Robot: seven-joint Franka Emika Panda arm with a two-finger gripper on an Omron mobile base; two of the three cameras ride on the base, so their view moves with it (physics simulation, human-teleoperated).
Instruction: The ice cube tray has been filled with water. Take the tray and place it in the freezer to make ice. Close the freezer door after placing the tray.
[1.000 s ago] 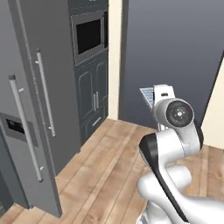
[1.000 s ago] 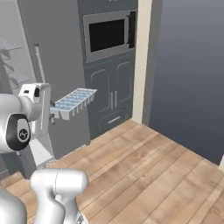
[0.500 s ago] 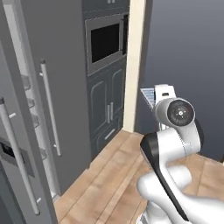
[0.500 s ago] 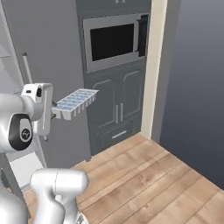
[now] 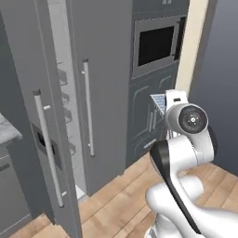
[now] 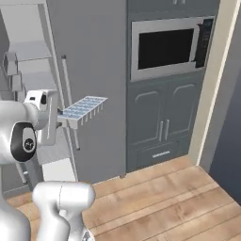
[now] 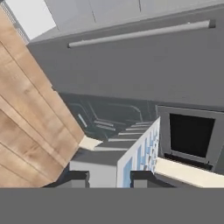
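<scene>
A white robot arm holds the ice tray in the air, level, in front of a tall grey fridge. The end effector is clamped on one end of the tray, a finger on each side. The tray's pale blue cells of water face up and it points away from the arm. The freezer door stands open to the left, its bar handle facing the room. Pale shelves of the freezer show beside the wider door. To the right, a built-in microwave sits above dark cabinets. The floor is wood plank.
</scene>
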